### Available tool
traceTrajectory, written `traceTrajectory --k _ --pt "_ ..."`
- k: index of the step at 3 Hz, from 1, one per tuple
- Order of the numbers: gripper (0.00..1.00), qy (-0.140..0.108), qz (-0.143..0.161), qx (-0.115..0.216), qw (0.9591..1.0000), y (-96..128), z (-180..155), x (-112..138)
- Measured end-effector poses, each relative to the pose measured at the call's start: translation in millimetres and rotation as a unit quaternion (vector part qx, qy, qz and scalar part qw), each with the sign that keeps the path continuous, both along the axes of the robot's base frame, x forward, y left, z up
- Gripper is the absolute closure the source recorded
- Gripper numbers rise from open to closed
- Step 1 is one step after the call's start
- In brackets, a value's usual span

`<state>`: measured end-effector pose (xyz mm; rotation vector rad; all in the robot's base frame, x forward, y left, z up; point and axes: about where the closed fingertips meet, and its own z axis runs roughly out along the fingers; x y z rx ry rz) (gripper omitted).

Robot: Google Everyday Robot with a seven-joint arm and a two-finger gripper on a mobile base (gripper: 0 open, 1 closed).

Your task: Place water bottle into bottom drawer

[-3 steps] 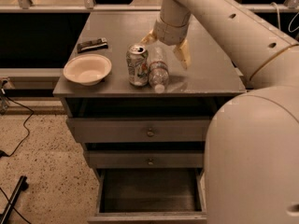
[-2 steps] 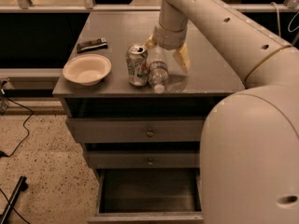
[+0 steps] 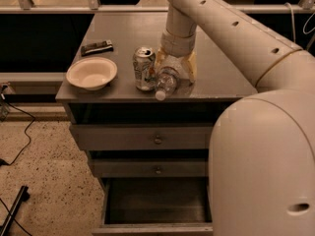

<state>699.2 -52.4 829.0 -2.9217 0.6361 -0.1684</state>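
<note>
Our hand low over surface, fingers spread either side of water bottle, seemingly not gripping yet. Bottle lies on side beside can. We close mid-body, avoid nudging can. Bottom drawer open below.

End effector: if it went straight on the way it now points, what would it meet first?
Most likely the water bottle, lying on its side just below the end effector, between its open fingers. Under that is the cabinet top. How far the bottle is from the end effector is unclear.
</note>
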Motion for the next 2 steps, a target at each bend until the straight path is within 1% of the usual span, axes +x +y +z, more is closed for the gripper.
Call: traceTrajectory --k 1,2 --pt "0.58 0.008 -0.002 0.008 0.9999 -1.4 5.6 -3.7" --pt "0.81 0.008 -0.003 0.009 0.9999 -2.1 6.1 -3.9"
